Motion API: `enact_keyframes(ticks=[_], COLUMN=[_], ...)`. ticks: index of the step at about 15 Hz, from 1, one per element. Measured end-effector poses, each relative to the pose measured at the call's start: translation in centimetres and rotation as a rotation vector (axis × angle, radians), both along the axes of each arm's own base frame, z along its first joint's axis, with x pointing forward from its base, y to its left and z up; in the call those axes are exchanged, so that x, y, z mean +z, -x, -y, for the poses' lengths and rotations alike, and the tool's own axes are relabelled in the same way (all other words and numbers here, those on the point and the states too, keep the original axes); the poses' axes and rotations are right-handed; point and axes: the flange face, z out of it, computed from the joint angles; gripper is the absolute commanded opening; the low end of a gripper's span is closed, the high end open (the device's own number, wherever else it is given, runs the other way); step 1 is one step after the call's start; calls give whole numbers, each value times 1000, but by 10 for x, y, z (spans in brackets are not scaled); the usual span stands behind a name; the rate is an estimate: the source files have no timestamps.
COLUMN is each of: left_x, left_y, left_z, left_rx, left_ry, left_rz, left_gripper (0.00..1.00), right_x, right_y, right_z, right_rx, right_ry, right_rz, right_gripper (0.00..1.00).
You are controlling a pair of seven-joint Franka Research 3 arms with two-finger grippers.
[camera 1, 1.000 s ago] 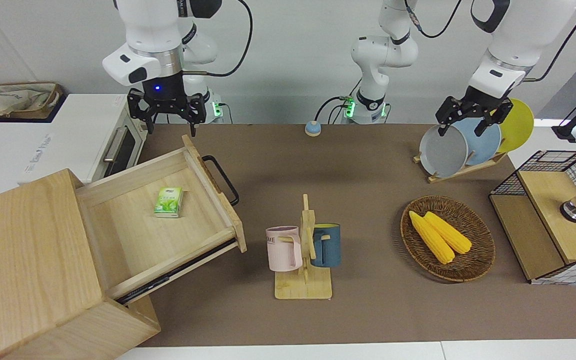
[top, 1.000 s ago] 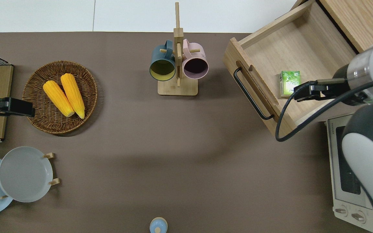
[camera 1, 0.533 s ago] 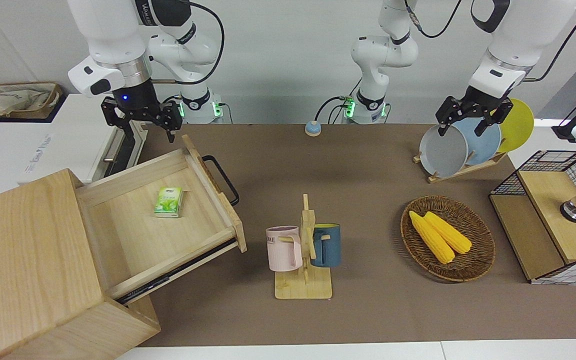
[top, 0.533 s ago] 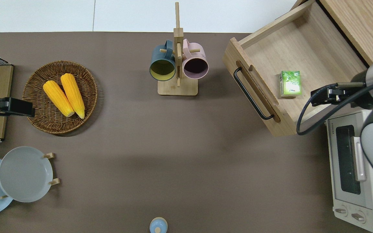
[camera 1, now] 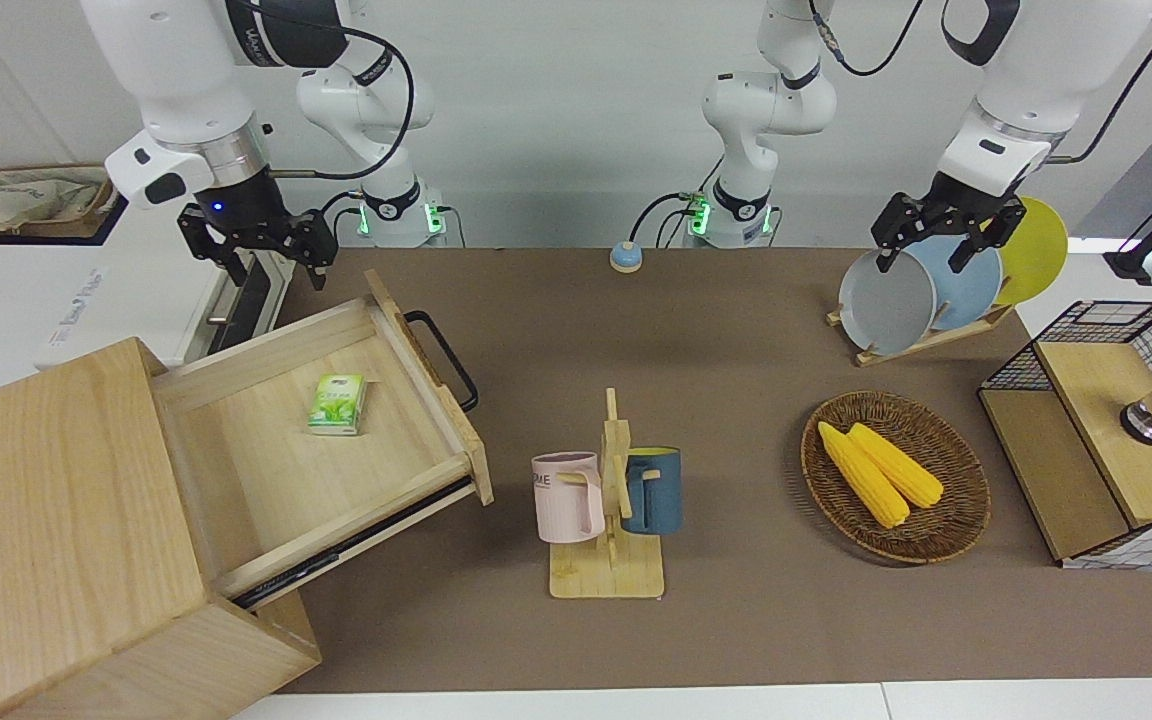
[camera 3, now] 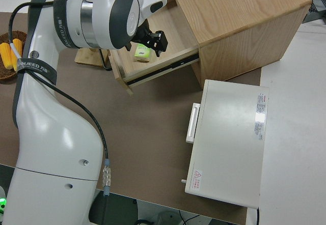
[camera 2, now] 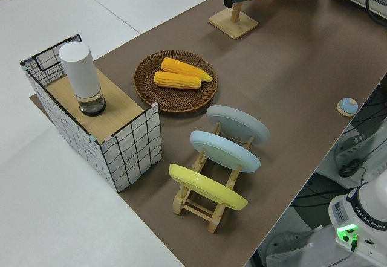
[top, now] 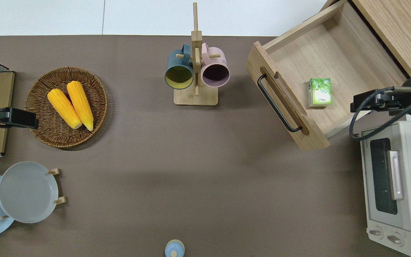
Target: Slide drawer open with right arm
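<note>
The pale-wood drawer (camera 1: 286, 470) stands pulled far out of the big pale-wood box (camera 1: 46, 500) at the right arm's end of the table. Its black bar handle (camera 1: 446, 360) is free. A small green carton (camera 1: 338, 404) lies inside. My right gripper (camera 1: 266, 268), blue light at its wrist, is open and empty. It hangs in the air over the gap between the drawer's side and the white toaster oven (camera 1: 186, 280). The overhead view shows the drawer (top: 334, 53), the handle (top: 277, 105) and the carton (top: 320, 92). My left arm is parked, its gripper (camera 1: 926, 255) open.
A mug rack (camera 1: 608, 500) with a pink and a blue mug stands mid-table. A wicker basket (camera 1: 946, 520) holds two corn cobs. A plate rack (camera 1: 926, 345), a wire-mesh shelf (camera 1: 1106, 430) and a small blue button (camera 1: 624, 257) are also on the table.
My right arm has drawn away from the drawer's handle end toward the toaster oven, gripper still open. The drawer and the left arm have not moved.
</note>
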Motion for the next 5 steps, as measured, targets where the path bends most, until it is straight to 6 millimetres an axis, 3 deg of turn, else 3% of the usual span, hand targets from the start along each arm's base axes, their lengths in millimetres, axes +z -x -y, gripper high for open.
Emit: enact_keyframes(ticks=[5], left_x=[0], left_y=[0], left_z=[0], left_rx=[0], left_ry=[0], left_rz=[0], left_gripper=[998], right_x=[-8], right_y=[-1], right_z=[-2], right_rx=[23], right_ry=[-3], right_rz=[-14], right_gripper=[985])
